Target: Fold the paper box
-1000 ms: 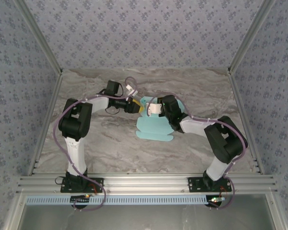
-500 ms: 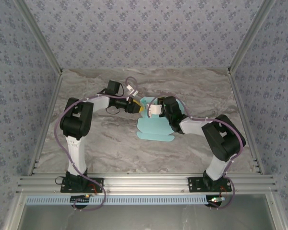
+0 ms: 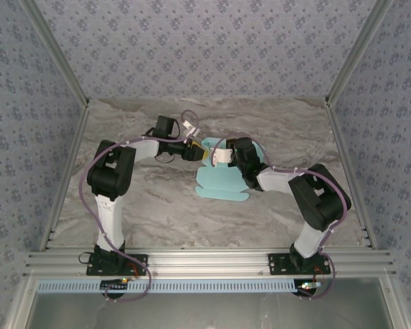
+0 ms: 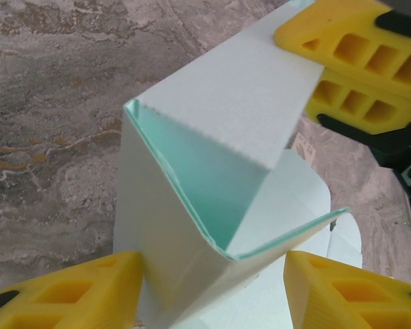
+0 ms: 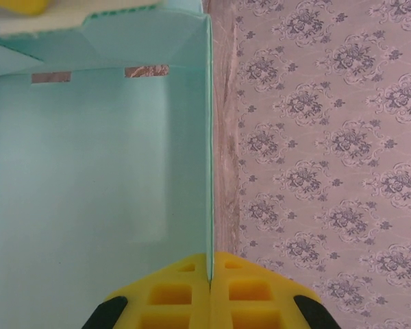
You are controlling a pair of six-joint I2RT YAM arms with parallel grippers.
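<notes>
The left gripper point(image 3: 196, 153) has slid a little to the right. Its jaws sit half-wide around a stood-up corner of the paper box point(image 3: 222, 181), in the middle of the bench point(image 3: 144, 205). The right gripper point(image 3: 217, 155) has its jaws pinched on a box wall. I think one corner is taking shape. No words to read.

Both arms rise from their bases, fold at raised elbows and reach inward, so that the two wrists come close together, facing each other. The left end effector point(image 4: 212, 288) points right, its yellow fingers point(image 4: 68, 291) standing apart on either side of a folded corner of the paper box point(image 3: 219, 184). The right end effector point(image 5: 209, 281) points left, its jaws pressed together on a thin upright wall of the card.
</notes>
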